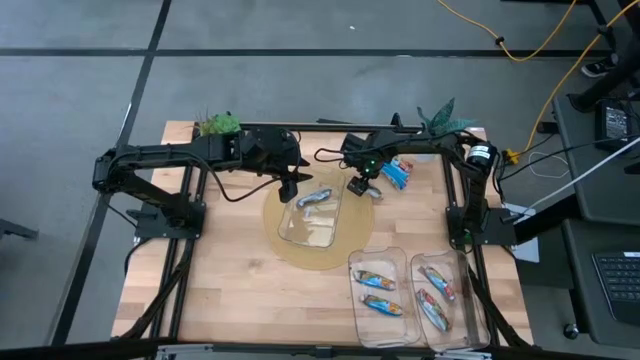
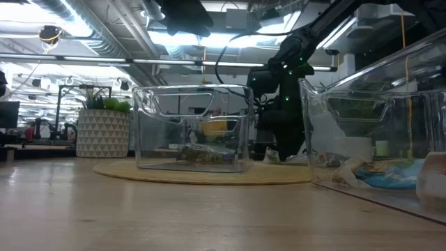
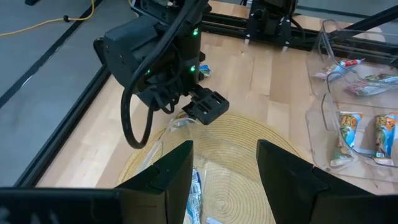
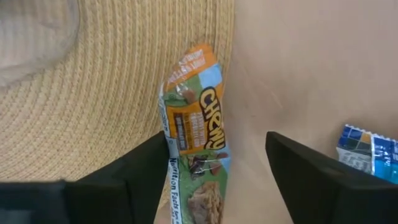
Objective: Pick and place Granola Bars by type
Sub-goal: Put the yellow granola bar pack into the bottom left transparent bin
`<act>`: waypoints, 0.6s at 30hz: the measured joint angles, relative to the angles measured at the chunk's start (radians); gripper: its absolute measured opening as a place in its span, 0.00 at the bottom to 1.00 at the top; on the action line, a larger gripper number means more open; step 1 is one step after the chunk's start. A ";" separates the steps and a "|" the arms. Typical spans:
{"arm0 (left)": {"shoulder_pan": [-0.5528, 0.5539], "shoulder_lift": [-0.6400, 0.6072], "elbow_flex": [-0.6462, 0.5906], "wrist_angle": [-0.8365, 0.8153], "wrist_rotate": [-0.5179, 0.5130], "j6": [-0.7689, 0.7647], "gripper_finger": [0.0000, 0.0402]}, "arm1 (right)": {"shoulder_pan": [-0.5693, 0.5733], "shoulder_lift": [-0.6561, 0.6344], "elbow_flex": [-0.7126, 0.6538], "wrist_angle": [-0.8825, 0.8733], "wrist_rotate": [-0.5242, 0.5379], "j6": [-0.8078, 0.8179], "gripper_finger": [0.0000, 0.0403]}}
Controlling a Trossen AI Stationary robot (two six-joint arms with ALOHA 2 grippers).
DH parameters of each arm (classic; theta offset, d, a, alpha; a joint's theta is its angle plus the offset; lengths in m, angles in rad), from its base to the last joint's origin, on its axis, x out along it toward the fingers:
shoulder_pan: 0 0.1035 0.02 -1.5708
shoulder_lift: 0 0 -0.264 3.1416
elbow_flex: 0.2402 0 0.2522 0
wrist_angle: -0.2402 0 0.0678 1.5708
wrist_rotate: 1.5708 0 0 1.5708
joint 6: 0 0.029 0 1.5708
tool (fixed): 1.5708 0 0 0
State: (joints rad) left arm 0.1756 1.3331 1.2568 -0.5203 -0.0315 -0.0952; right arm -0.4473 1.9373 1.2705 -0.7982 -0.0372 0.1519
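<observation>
Spread claw over an orange Chewy bar

My right gripper (image 4: 217, 180) hovers fingers apart around the orange bar (image 4: 198, 134), whose long axis runs between my fingers, half on the woven mat (image 4: 112, 81), half on the wooden table (image 4: 298, 68).

Grey tiled floor (image 1: 300, 60) (yellow cable (image 1: 520, 45) trailing across), ceiling striplights (image 2: 104, 31) overhead

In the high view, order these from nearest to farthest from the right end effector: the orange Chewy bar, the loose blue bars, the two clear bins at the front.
From the right end effector:
1. Orange Chewy bar, directly below it at the mat's edge.
2. Loose blue bars, beside it on the bare wood.
3. Two clear bins, far toward the table's front edge.
</observation>
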 joint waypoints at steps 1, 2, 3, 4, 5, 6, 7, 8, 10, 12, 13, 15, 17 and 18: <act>0.000 0.000 0.000 0.000 0.000 0.000 0.42 | 0.000 0.000 0.000 0.000 0.000 -0.001 0.66; 0.000 0.000 0.000 0.000 0.000 0.000 0.42 | 0.000 0.000 0.000 0.001 0.000 -0.001 0.65; 0.000 0.000 0.000 0.000 0.000 0.000 0.42 | 0.000 0.000 0.000 0.005 -0.001 -0.001 0.63; 0.000 0.000 0.000 0.000 0.000 -0.005 0.42 | 0.000 0.000 0.000 0.009 -0.001 -0.001 0.62; 0.000 0.000 0.000 0.000 0.000 -0.010 0.42 | 0.000 0.000 0.000 0.014 -0.001 0.000 0.60; 0.000 0.000 0.000 0.000 0.000 -0.014 0.42 | 0.000 0.000 0.000 0.018 -0.001 0.000 0.58; 0.000 0.000 0.000 0.000 0.000 -0.015 0.42 | 0.000 0.000 0.000 0.021 -0.001 0.000 0.55; 0.000 0.000 0.000 0.000 0.000 -0.015 0.42 | 0.000 0.000 0.000 0.023 -0.001 -0.001 0.53; 0.000 0.000 0.000 0.000 0.000 -0.015 0.42 | 0.000 0.000 0.000 0.027 -0.011 -0.002 0.47; 0.000 0.000 0.000 0.000 0.000 -0.015 0.42 | 0.000 0.000 0.000 0.029 -0.023 -0.004 0.40; 0.000 0.000 0.000 0.000 0.000 -0.015 0.42 | 0.000 0.000 0.000 0.030 -0.026 -0.003 0.37; 0.000 0.000 0.000 0.000 -0.001 -0.015 0.42 | 0.000 0.000 0.000 0.030 -0.028 -0.004 0.30; 0.000 0.000 0.000 0.000 -0.001 -0.015 0.42 | 0.000 0.000 0.000 0.029 -0.039 -0.005 0.24; 0.000 0.000 0.000 0.000 -0.001 -0.015 0.42 | 0.000 0.000 0.000 0.029 -0.042 -0.006 0.20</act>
State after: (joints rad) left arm 0.1753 1.3331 1.2568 -0.5201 -0.0322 -0.1101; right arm -0.4477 1.9373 1.2705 -0.7692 -0.0792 0.1463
